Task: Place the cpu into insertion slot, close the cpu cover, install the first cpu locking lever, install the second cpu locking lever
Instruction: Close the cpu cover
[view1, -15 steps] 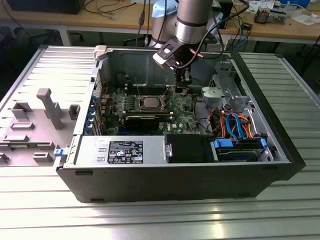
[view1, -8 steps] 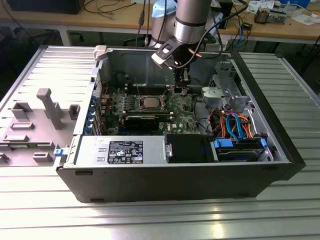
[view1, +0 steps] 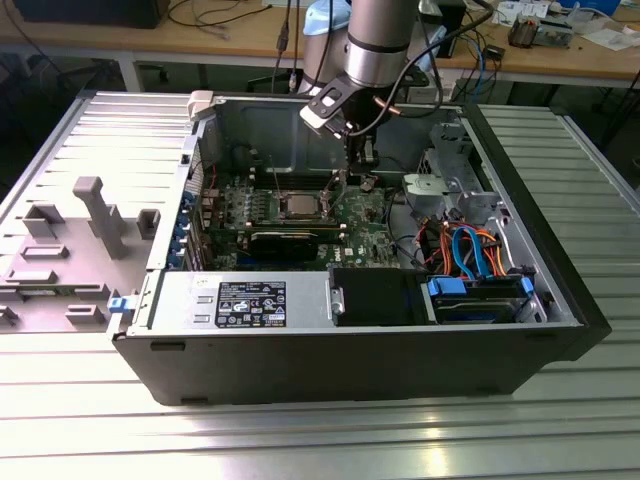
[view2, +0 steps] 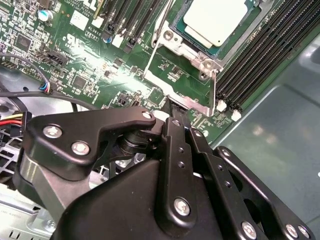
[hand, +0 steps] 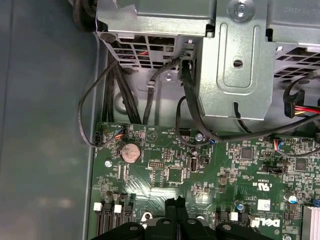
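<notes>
Inspection notes: small flat square silver-grey cpu (view1: 298, 207) sat in square metal-rimmed insertion slot (view2: 167, 40), centre of exterior view, on green motherboard (view1: 365, 225). My black gripper (view1: 367, 172) hung near slot, toward exterior view's right. Fingers (view2: 172, 150) were pressed together. Contact with board: could not tell.

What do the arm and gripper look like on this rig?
Arm: silver-grey cylinder with a dark band, black cable looping alongside, pale boxy module at the wrist. Gripper: matte black linkage bars with rounded ends, fastened by silver screws.
</notes>
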